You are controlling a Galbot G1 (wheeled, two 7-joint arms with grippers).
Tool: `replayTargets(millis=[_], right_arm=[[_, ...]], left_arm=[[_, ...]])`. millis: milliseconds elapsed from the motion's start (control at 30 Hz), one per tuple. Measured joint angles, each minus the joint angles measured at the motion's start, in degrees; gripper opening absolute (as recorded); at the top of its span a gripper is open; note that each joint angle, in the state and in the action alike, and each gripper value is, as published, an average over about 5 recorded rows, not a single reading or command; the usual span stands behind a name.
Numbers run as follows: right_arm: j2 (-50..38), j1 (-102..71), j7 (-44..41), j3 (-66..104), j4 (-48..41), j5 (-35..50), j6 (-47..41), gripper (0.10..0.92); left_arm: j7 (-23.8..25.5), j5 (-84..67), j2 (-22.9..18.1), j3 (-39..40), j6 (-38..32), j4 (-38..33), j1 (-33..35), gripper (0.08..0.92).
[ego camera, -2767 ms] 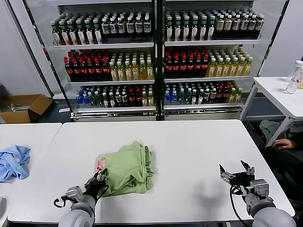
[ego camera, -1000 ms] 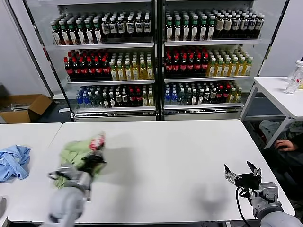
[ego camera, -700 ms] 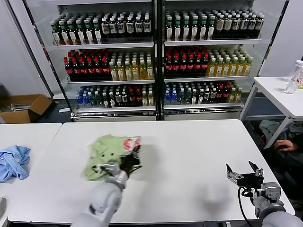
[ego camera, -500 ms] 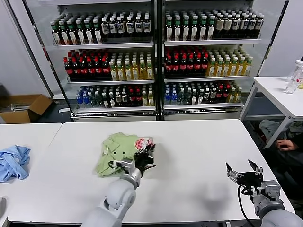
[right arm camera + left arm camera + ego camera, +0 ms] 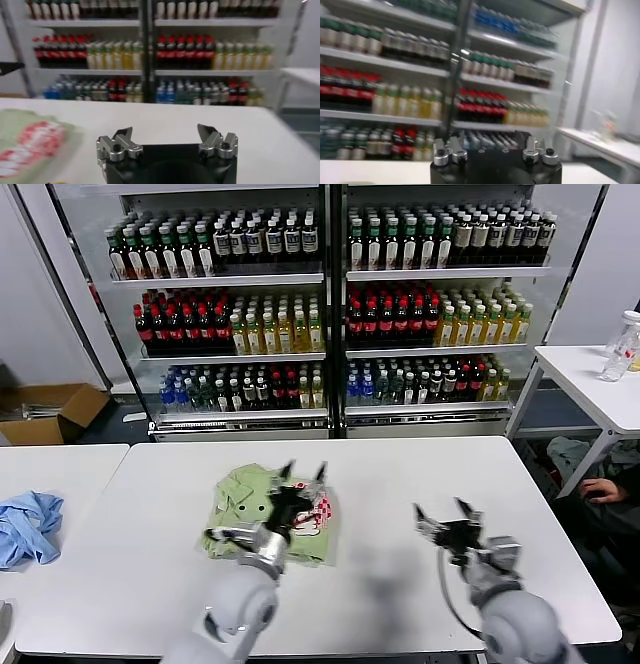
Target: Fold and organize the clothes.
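Observation:
The light green T-shirt [image 5: 250,509] lies folded left of centre on the white table [image 5: 400,474], its red-and-white print [image 5: 316,515] facing up at its right edge. My left gripper [image 5: 305,471] is well above the shirt, open and empty, pointing at the shelves. In the left wrist view the gripper [image 5: 492,150] holds nothing and the shirt is out of view. My right gripper [image 5: 443,514] is open and empty over bare table to the shirt's right. The right wrist view shows that gripper [image 5: 167,135] and, beside it, the shirt [image 5: 20,125] with its print [image 5: 35,145].
A light blue garment [image 5: 25,526] lies on the neighbouring table at the left. Glass-door coolers full of bottles [image 5: 330,314] stand behind. A side table [image 5: 590,379] with bottles is at the right, and a person's hand [image 5: 600,487] shows below it.
My left gripper lifted the shirt, carried it right, set it down and opened. My right arm moved left toward the table's middle.

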Motion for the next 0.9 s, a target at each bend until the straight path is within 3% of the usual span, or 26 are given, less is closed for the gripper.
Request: replayTargets(millis=[167, 500, 900], right_arm=[[6.34, 7.78, 2.34, -10.07, -6.45, 1.56, -0.14, 0.823], [16.35, 16.97, 5.82, -19.97, -18.65, 3.80, -0.46, 0.793], [21.52, 22.46, 7.49, -23.03, -28.28, 5.64, -0.78, 0.473]], left_arm=[[-1.18, -1.75, 1.96, -8.18, -2.17, -2.68, 4.38, 0.806], [-2.71, -3.61, 2.70, -20.77, -5.06, -6.13, 13.20, 0.823], [-3.28, -3.78, 2.78, -25.48, -6.15, -7.42, 17.96, 0.823]])
